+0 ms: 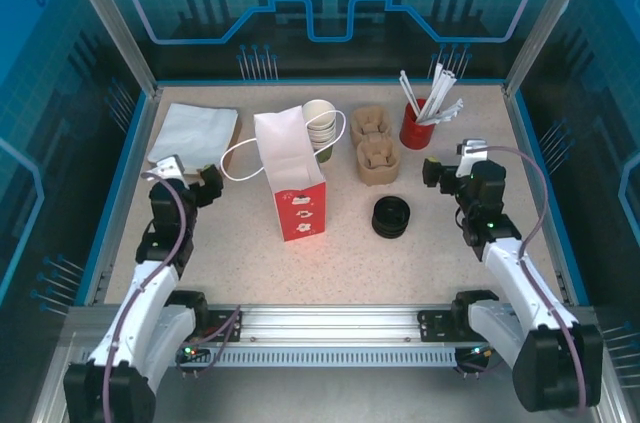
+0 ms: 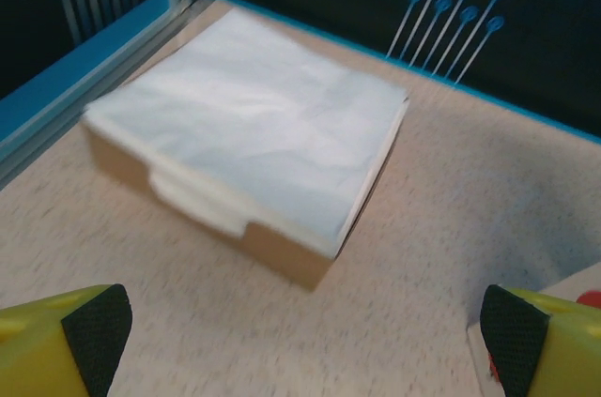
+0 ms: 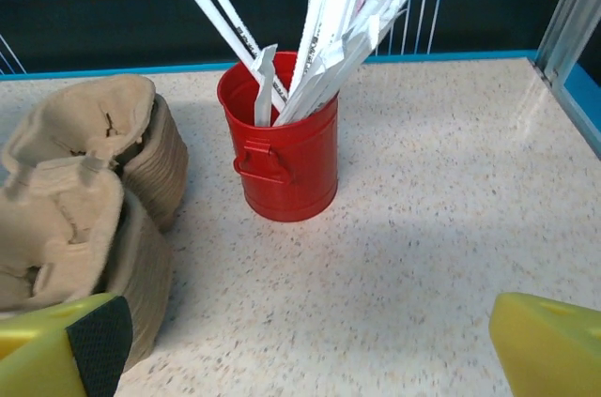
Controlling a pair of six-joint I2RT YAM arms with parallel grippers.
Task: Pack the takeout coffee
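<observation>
The takeout coffee is out of view. A white paper bag (image 1: 293,178) with a red lower part stands upright and open-topped at the table's middle. My left gripper (image 1: 205,183) hovers open to the left of it, with bare tabletop between its fingers (image 2: 305,331). My right gripper (image 1: 440,171) is open too, over the table (image 3: 305,341), facing a red bucket (image 3: 286,167). Neither gripper holds anything.
A stack of lidless cups (image 1: 320,121) lies behind the bag. Black lids (image 1: 391,216) sit stacked at front centre. Brown cup carriers (image 1: 377,158) stand left of the red bucket of wrapped straws (image 1: 414,129). Flat white bags (image 2: 254,125) lie piled at the back left, by the blue wall.
</observation>
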